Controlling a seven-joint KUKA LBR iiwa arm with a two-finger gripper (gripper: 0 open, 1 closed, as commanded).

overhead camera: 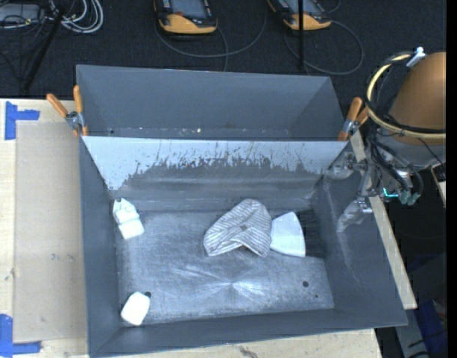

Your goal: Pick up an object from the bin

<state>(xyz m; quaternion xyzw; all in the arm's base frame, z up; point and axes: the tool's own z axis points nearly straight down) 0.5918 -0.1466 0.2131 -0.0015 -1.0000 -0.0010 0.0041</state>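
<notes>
The gripper, its opening impossible to tell, was pictured at the right wall of the bin, apart from the striped cloth, where a centred descent was judged advisable.

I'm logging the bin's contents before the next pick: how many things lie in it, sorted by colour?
White: 3 (small white piece at the left, white lump at the front left, white wedge in the middle)
Striped grey and white: 1 (crumpled striped cloth, touching the wedge)
Total: 4
</notes>
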